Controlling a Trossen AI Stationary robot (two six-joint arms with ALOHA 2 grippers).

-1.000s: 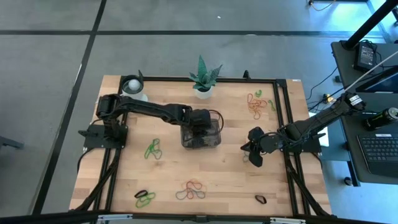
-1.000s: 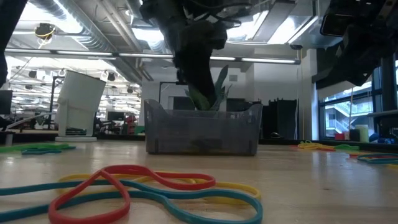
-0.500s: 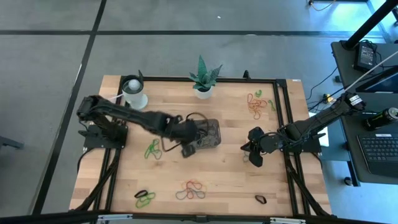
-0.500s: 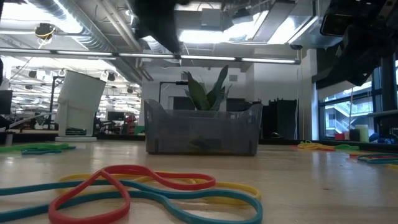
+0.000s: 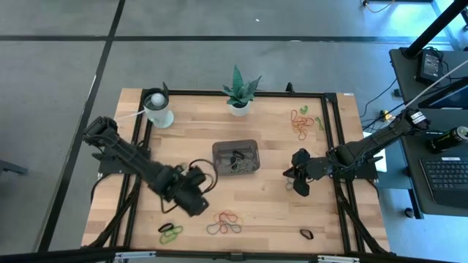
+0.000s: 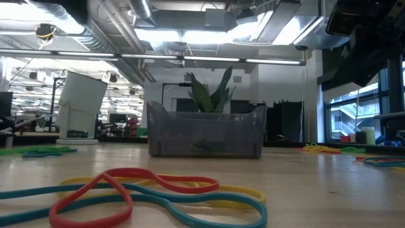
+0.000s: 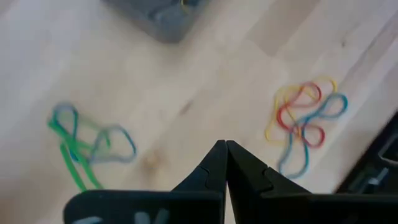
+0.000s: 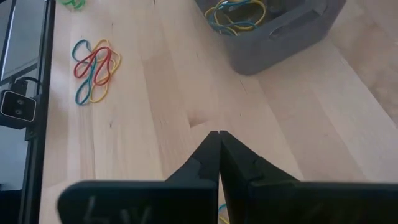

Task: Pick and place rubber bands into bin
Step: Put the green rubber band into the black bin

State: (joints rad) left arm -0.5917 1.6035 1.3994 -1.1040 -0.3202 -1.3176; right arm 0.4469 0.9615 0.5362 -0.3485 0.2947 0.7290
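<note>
Over the front half of the table, my left gripper (image 5: pixel 196 205) hangs high above bare wood, its arm stretched out diagonally from its base at the left edge and angled toward the near side. Both my left fingers (image 7: pixel 214 171) are pressed together tip to tip with nothing between them. Just ahead of them lies a tangle of red, yellow and blue rubber bands (image 5: pixel 224 222), and to the other side a green and blue bunch (image 7: pixel 84 145) rests flat on the boards; I touch neither.

Near the middle of the table sits the bin (image 5: pixel 235 158), upright on the wood, with a few yellow and blue bands (image 8: pixel 236 15) already lying inside it. From table height its grey translucent wall (image 6: pixel 205 134) stands in front of the potted plant (image 6: pixel 207 94), and the nearest coloured loops (image 6: pixel 155 192) sprawl flat in the foreground.

My right gripper (image 5: pixel 300 185) waits low over the right side of the table, its arm folded in from the right edge, well apart from the bin. Those fingers (image 8: pixel 211 155) are clenched together too, holding nothing.

More bands lie scattered: an orange and green cluster (image 5: pixel 301 121) at the far right, a green and black pair (image 5: pixel 170 233) at the near left, and one dark loop (image 5: pixel 306 234) at the near right. A white cup (image 5: pixel 156 108) stands at the far left corner.
</note>
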